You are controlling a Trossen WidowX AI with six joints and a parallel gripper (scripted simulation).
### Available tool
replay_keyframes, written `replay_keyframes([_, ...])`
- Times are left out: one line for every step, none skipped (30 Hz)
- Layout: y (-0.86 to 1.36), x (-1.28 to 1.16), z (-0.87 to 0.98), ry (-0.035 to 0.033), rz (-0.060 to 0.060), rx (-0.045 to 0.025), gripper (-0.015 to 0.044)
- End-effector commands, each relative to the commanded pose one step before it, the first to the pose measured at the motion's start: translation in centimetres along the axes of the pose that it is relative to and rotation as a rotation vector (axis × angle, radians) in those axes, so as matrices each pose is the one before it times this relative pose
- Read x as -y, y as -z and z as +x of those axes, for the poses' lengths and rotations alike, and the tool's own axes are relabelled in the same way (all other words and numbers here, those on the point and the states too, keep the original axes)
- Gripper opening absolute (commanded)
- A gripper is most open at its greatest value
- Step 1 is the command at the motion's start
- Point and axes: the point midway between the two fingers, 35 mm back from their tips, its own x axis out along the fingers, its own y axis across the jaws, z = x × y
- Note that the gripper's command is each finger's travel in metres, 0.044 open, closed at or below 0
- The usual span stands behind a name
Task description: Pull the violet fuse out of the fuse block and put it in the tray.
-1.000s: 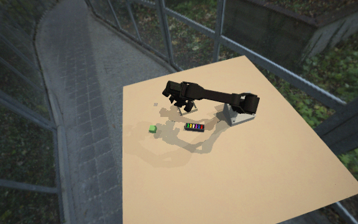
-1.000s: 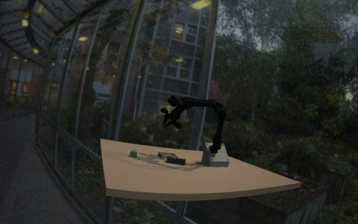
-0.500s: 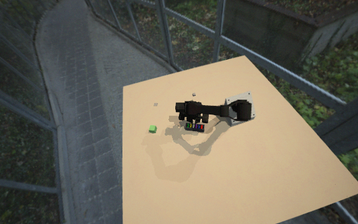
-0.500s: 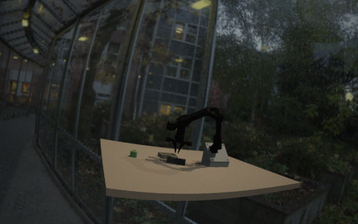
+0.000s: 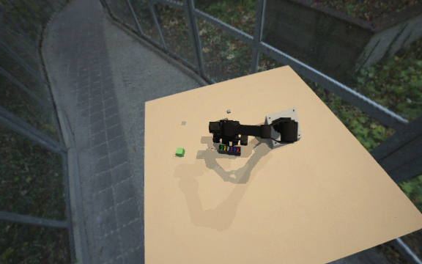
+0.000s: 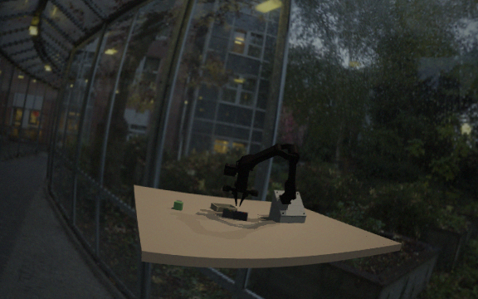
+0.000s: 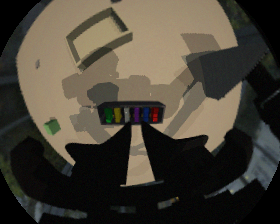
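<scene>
The violet fuse [image 5: 231, 149] [image 7: 136, 115] stands in its slot in the dark fuse block [image 6: 235, 214] [image 7: 162, 106], between the white and blue fuses. My gripper [image 6: 238, 205] [image 7: 136, 123] points down above the block, its fingers slightly open with a narrow gap and nothing between them. In the wrist view the tips appear just below the block's near edge, around the violet fuse's column; their exact height is hard to tell. The tray [image 6: 218, 208] [image 7: 122, 40] is low-walled and empty, beyond the block in the wrist view; the arm hides most of it in the top view.
Green, yellow and white fuses are on one side of the violet fuse, blue and red on the other. A green cube [image 5: 179, 152] [image 6: 178, 205] [image 7: 52, 126] stands beyond the green-fuse end. Small grey pieces lie on the table, one [image 5: 228, 111] behind the arm and another [image 5: 183, 123] farther left.
</scene>
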Motion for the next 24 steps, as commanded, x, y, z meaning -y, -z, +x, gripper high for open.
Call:
replay_keyframes([0.023, 0.263, 0.575, 0.00731, 0.0064, -0.00382, 0.0072])
replay_keyframes([0.001, -0.001, 0.098, 0.0, 0.0, -0.00003, 0.0072])
replay_keyframes([0.001, -0.001, 0.098, 0.00001, 0.0, -0.00003, 0.0072])
replay_keyframes([0.001, -0.001, 0.098, 0.00001, 0.0, -0.00003, 0.0072])
replay_keyframes([0.001, 0.0, 0.098, 0.00001, 0.0, -0.00004, 0.0072])
replay_keyframes([0.001, 0.0, 0.098, 0.00001, 0.0, -0.00004, 0.0072])
replay_keyframes([0.001, 0.001, 0.098, 0.00002, 0.0, -0.00004, 0.0072])
replay_keyframes([0.001, 0.001, 0.098, 0.00002, 0.0, -0.00005, 0.0072])
replay_keyframes([0.001, 0.001, 0.098, 0.00002, 0.0, -0.00005, 0.0072])
replay_keyframes([0.001, 0.001, 0.098, 0.00003, 0.0, -0.00005, 0.0072])
replay_keyframes([0.001, 0.001, 0.098, 0.00003, 0.0, -0.00006, 0.0072])
replay_keyframes([0.001, 0.002, 0.097, 0.00003, 0.0, -0.00006, 0.0072])
replay_keyframes([0.001, 0.001, 0.097, 0.00003, 0.0, -0.00006, 0.0072])
replay_keyframes([0.001, 0.001, 0.097, 0.00004, 0.0, -0.00007, 0.0072])
replay_keyframes([0.001, 0.002, 0.097, 0.00004, 0.0, -0.00007, 0.0072])
replay_keyframes([0.001, -0.002, 0.097, 0.00004, 0.0, -0.00008, 0.0072])
replay_keyframes([0.001, -0.001, 0.097, 0.00004, 0.0, -0.00008, 0.0072])
replay_keyframes([0.001, -0.001, 0.097, 0.00005, 0.0, -0.00008, 0.0072])
replay_keyframes([0.001, 0.0, 0.097, 0.00005, 0.0, -0.00009, 0.0072])
replay_keyframes([0.001, 0.0, 0.097, 0.00005, 0.0, -0.00009, 0.0072])
replay_keyframes([0.001, 0.0, 0.097, 0.00006, 0.0, -0.00009, 0.0072])
replay_keyframes([0.001, 0.001, 0.096, 0.00006, 0.0, -0.0001, 0.0072])
replay_keyframes([0.001, 0.001, 0.077, 0.00005, 0.0, -0.00008, 0.0072])
replay_keyframes([0.001, 0.001, 0.047, 0.00003, 0.0, -0.00005, 0.0072])
